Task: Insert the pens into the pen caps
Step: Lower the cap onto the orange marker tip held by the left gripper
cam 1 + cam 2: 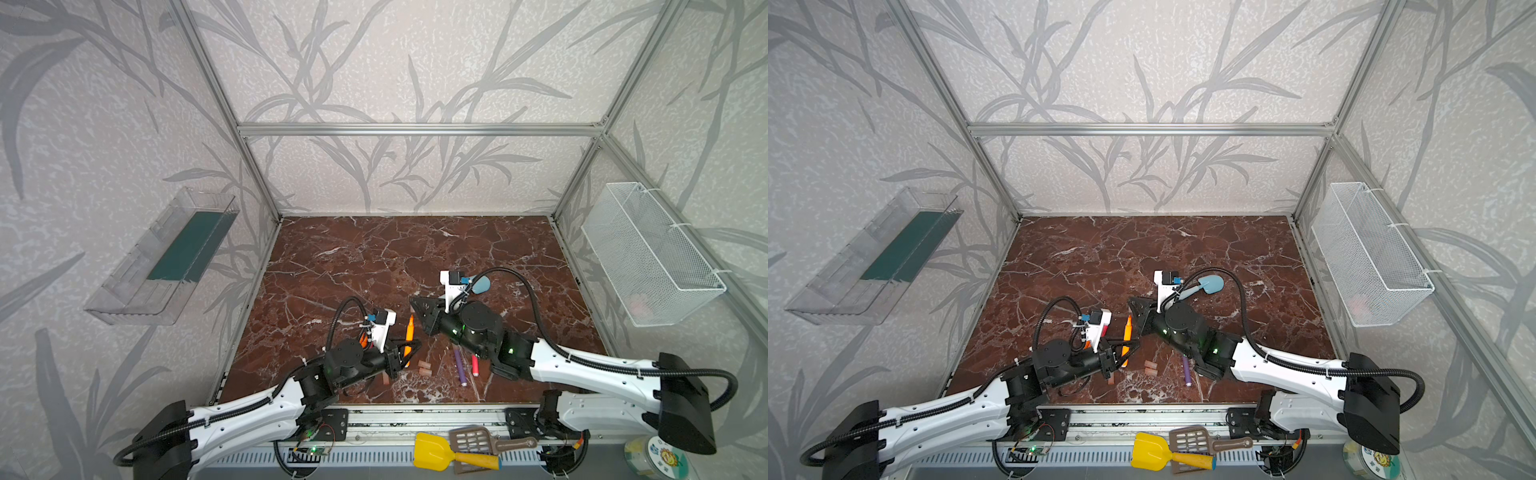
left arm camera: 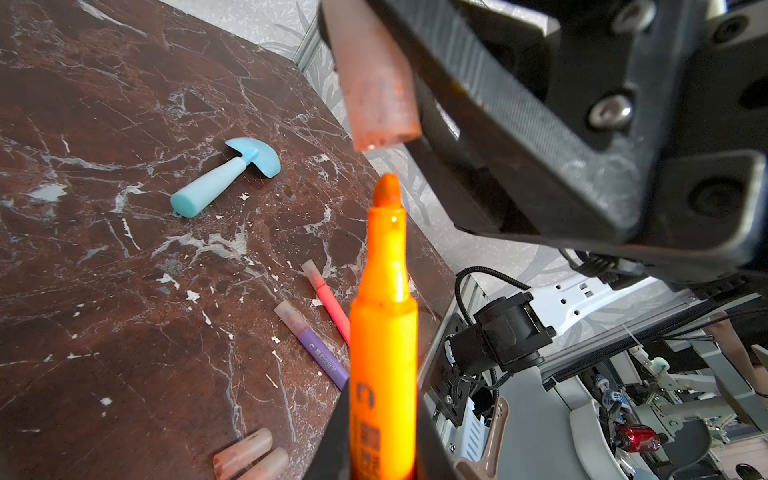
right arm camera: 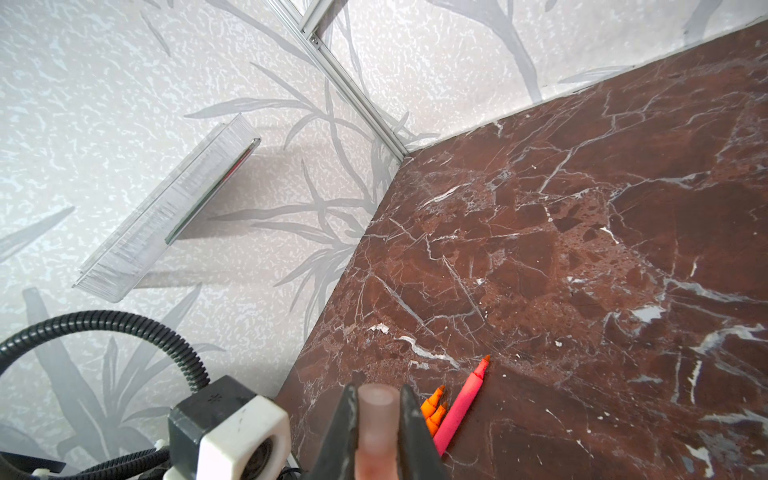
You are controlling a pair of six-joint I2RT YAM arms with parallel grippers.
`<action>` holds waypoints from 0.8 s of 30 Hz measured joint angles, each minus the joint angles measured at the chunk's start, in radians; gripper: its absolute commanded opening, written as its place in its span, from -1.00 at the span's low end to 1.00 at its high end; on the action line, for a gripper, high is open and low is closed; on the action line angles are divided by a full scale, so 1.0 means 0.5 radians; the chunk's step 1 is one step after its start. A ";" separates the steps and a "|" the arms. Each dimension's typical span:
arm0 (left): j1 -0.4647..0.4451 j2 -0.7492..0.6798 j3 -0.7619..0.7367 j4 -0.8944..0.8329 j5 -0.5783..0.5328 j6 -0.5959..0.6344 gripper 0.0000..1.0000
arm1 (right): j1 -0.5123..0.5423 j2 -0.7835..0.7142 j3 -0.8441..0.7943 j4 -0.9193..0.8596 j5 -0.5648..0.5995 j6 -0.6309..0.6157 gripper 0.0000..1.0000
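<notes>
Left claw [image 1: 408, 352] grips an orange pen [image 1: 410, 330] in both top views, well apart from the blue shovel [image 1: 481, 285]; the right claw [image 1: 415, 305] sits between them. From the left wrist, the pen's tip sits just short of the mouth of a cap [image 2: 376, 83], not touching; a capped purple pen [image 2: 320, 353] and a capped pink pen [image 2: 328, 297] lie on the shovel's handle side. From the right wrist, that claw is pinched shut on the cap.

On brown marble tabletop [image 1: 374, 257], near front: two pale translucent pen caps [image 1: 424, 365], left of purple marker pen [image 1: 459, 365] and pink marker pen [image 1: 474, 366]; light-blue toy shovel [image 1: 482, 285] farther back.
</notes>
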 measured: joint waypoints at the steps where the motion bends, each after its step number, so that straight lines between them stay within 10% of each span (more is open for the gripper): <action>1: 0.000 -0.001 0.000 0.000 -0.002 0.000 -1.00 | 0.000 0.007 0.000 0.005 0.000 -0.002 -1.00; 24: 0.000 -0.121 -0.069 -0.042 -0.100 0.000 -1.00 | 0.037 0.033 -0.005 0.066 -0.046 -0.012 -1.00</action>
